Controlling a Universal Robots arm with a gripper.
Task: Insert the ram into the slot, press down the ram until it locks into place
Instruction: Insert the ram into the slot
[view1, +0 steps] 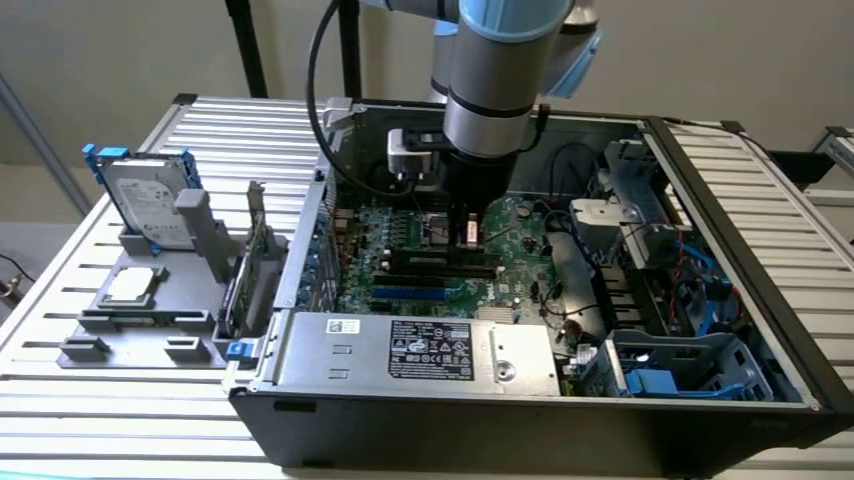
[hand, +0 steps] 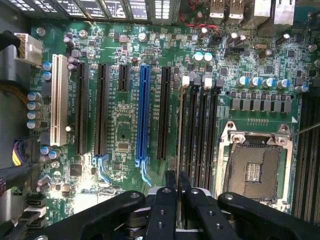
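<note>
Low sockets (hand: 202, 130) flank the gripper (hand: 177, 179); cables (view1: 567, 265) and case walls (view1: 534, 440) hem it in, open air above.

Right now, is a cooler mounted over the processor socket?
No, the processor socket sits uncovered, its metal frame and dark centre in plain sight.

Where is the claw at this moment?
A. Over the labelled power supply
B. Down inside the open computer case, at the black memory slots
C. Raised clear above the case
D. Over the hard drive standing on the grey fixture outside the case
B: the claw is low inside the case, and the wrist view shows it shut on the thin ram, edge-on at the black memory slots.
</note>
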